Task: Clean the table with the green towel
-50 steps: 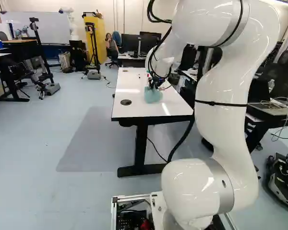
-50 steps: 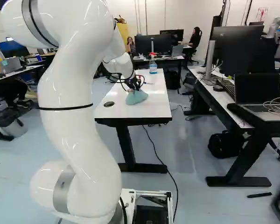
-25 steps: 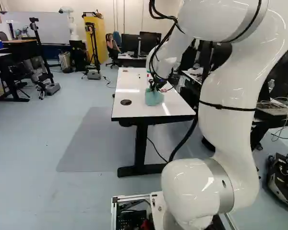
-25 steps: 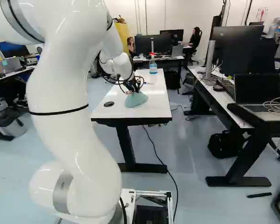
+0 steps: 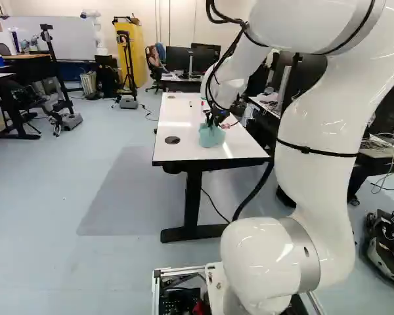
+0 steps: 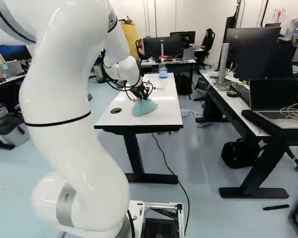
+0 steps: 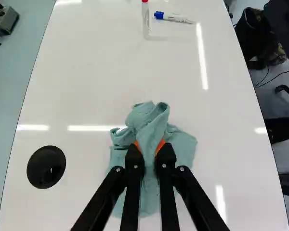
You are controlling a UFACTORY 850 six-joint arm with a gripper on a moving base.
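Gripping the green towel point(image 7: 149, 127), the jaws pinched a bunched fold of cloth between their orange pads point(image 7: 160, 146), with folds sticking up ahead of them and the rest spread beneath and to both sides. The towel lay on the white bench point(image 6: 161, 115), toward the end nearest the base, beside a round black disc point(image 7: 46, 167) set in the top. In the left base view the disc was to the left of the cloth.

Farther along the bench, well ahead of the jaws, were a red-capped marker point(image 7: 145, 20) and, just beside it, a blue-capped marker point(image 7: 172, 18), both apart from the towel. A spray bottle point(image 6: 163, 70) with a red-and-white top stood upright beyond the towel. The white arm point(image 5: 315, 190) reached out over the bench, and its black cables point(image 5: 215, 82) looped close by its far end.
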